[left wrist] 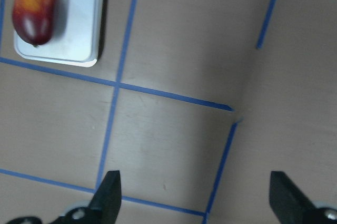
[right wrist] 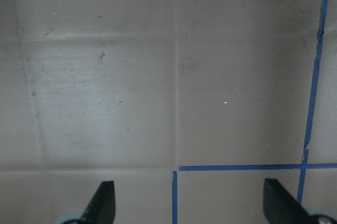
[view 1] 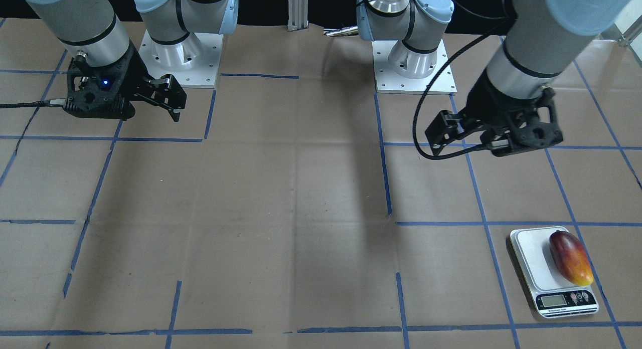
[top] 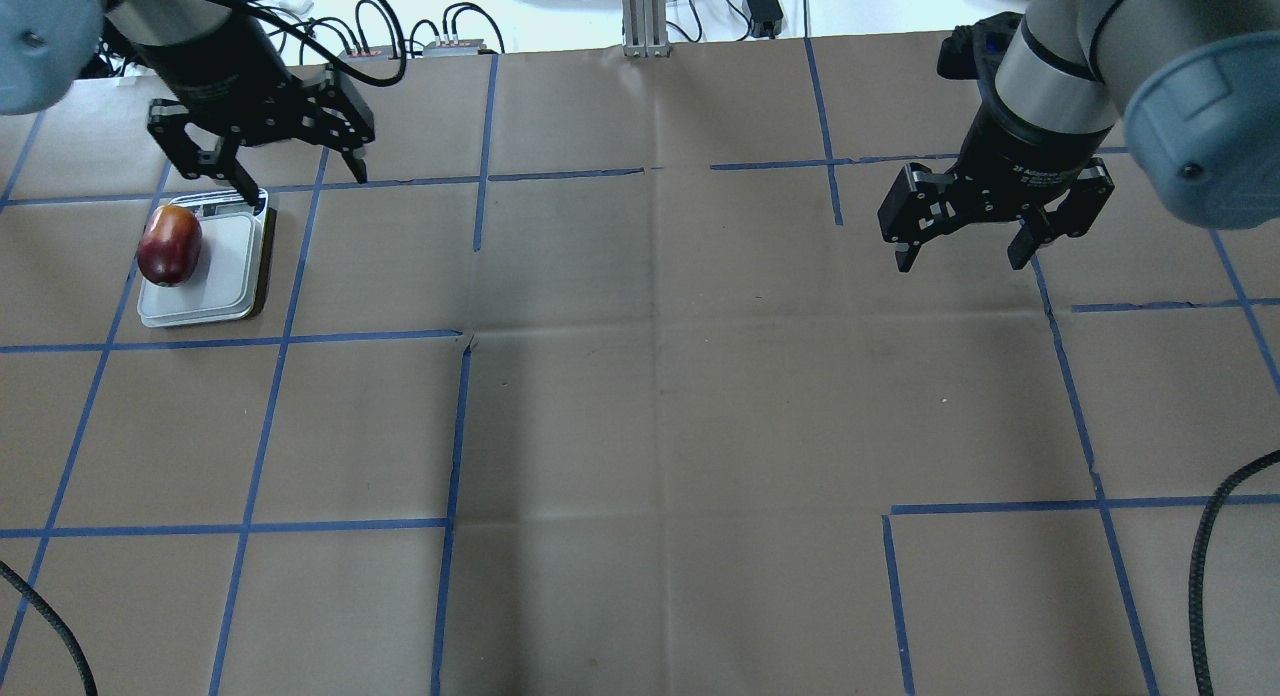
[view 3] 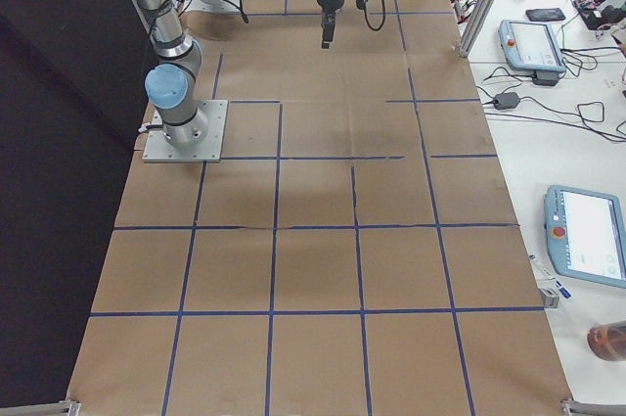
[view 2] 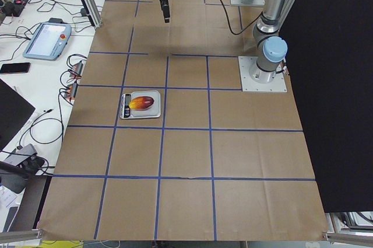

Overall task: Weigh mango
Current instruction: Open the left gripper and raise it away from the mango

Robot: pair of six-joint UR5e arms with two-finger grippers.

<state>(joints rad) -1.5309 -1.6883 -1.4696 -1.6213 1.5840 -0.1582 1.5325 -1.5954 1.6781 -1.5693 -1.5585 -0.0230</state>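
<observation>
Mango [view 1: 571, 257] on scale [view 1: 530, 251], apart from left gripper [top: 305, 186].

Silver arms [view 1: 526, 58], blue caps [view 1: 577, 3], black end effectors [top: 305, 191] [top: 960, 264].

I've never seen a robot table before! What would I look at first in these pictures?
The shiny red and yellow mango jumps out first. It lies on the white scale, along one side of its platform, over on the robot's left. Next you would notice the left gripper and the right gripper, which both hang open above the brown paper, holding nothing.
</observation>
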